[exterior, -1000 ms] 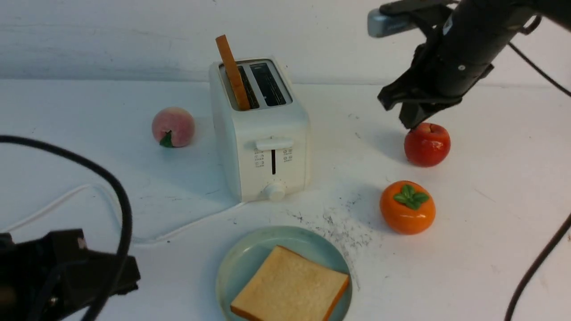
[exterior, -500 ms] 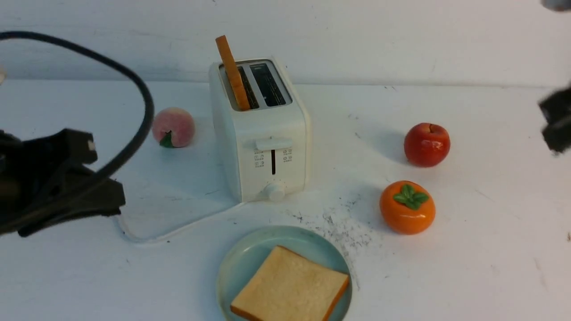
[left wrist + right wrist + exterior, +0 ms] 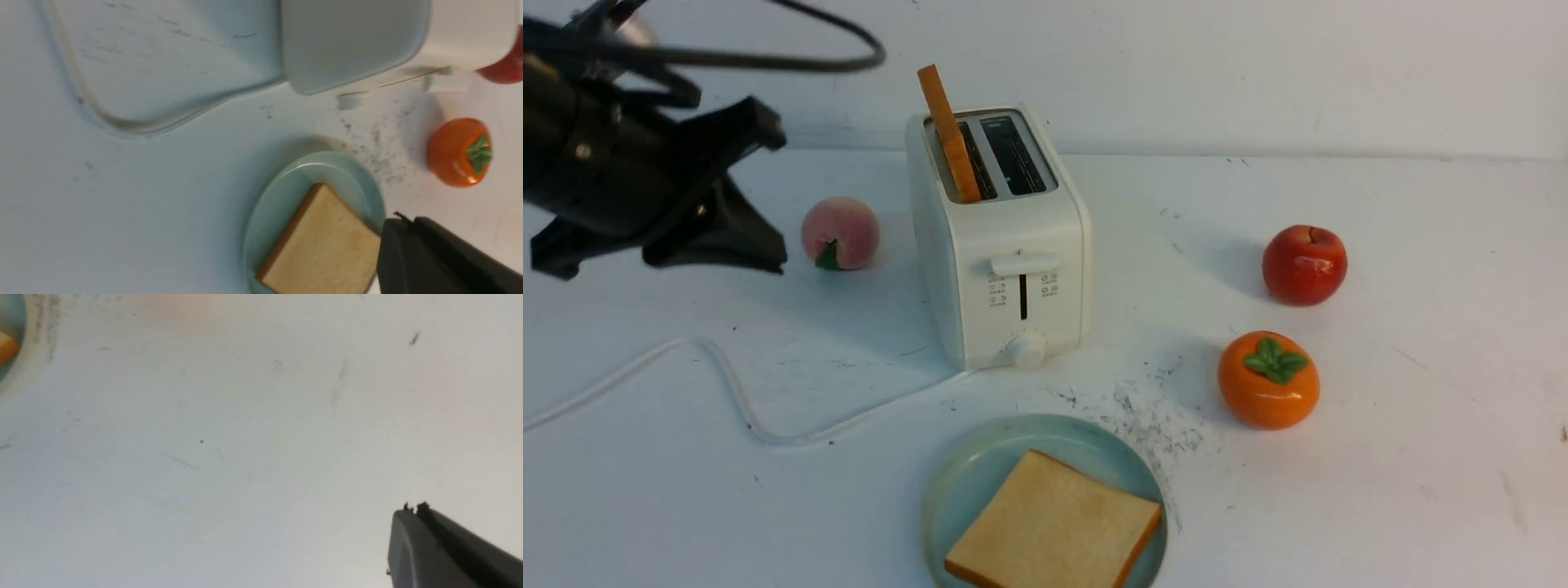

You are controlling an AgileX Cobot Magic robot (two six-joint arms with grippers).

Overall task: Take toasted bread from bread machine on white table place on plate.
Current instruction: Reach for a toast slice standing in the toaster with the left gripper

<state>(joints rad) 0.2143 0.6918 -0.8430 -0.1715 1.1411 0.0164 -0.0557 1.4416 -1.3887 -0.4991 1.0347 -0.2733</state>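
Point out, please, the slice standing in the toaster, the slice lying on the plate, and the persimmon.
Upright slice (image 3: 947, 131): front view, middle of its orange crust.
Flat slice (image 3: 1054, 523): front view, centre of its tan face.
Persimmon (image 3: 1267, 398): front view, orange body below the leaves.

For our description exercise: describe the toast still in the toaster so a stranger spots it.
Find the white toaster mid-table. A slice stands tilted in its left slot, orange crust edge up. The other slice lies flat on the blue-green plate.

The right gripper (image 3: 413, 509), jaws together, above the scuffed white table (image 3: 245, 449); far off at its ten o'clock, a sliver of plate (image 3: 12, 314) with orange toasted bread (image 3: 5, 349) crust
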